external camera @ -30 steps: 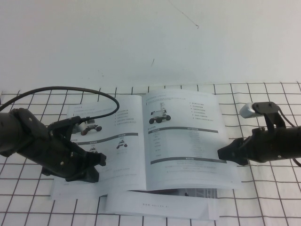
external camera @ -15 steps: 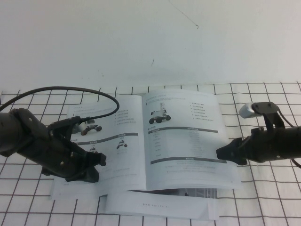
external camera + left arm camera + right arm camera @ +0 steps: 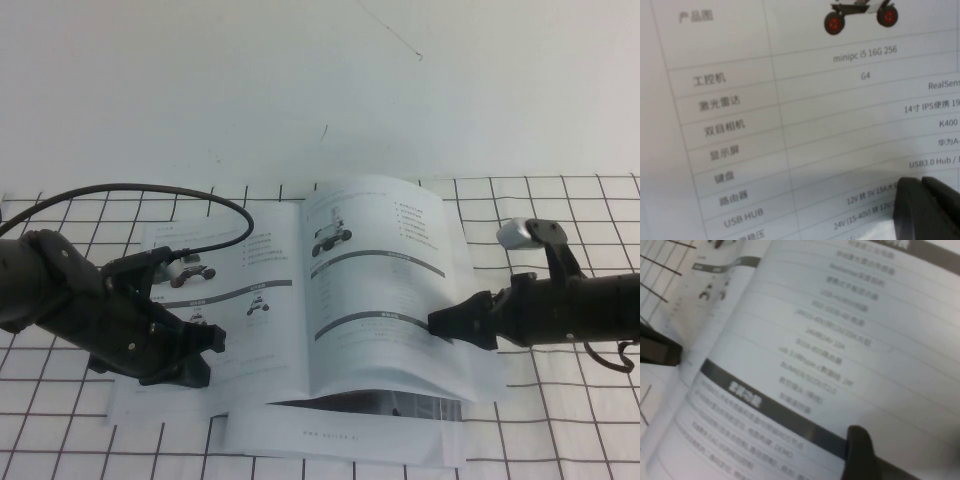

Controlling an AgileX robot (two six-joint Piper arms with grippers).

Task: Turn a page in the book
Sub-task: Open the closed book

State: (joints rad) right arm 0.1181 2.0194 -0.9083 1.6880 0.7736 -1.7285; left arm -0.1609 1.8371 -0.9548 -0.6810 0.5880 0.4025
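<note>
The book (image 3: 262, 330) lies open on the checked table. My left gripper (image 3: 207, 352) is shut and rests on the left-hand page, which has one large and two small rover pictures; in the left wrist view its fingertips (image 3: 920, 205) touch a table of small text. The page (image 3: 372, 290), with a rover photo, bullet list and two grey bars, bows up off the book. My right gripper (image 3: 447, 324) is open at its outer edge. In the right wrist view one dark finger (image 3: 860, 452) lies on the page (image 3: 840, 340).
A white booklet (image 3: 340, 436) with a dark picture and one line of tiny text lies under the book at the front edge. A black cable (image 3: 190, 190) loops from the left arm over the book's top left corner. A white wall stands behind the table.
My right gripper has moved left, toward the spine, with the page's outer edge. The page, flat before, now bows upward and uncovers the sheet under it. The left arm has not moved.
</note>
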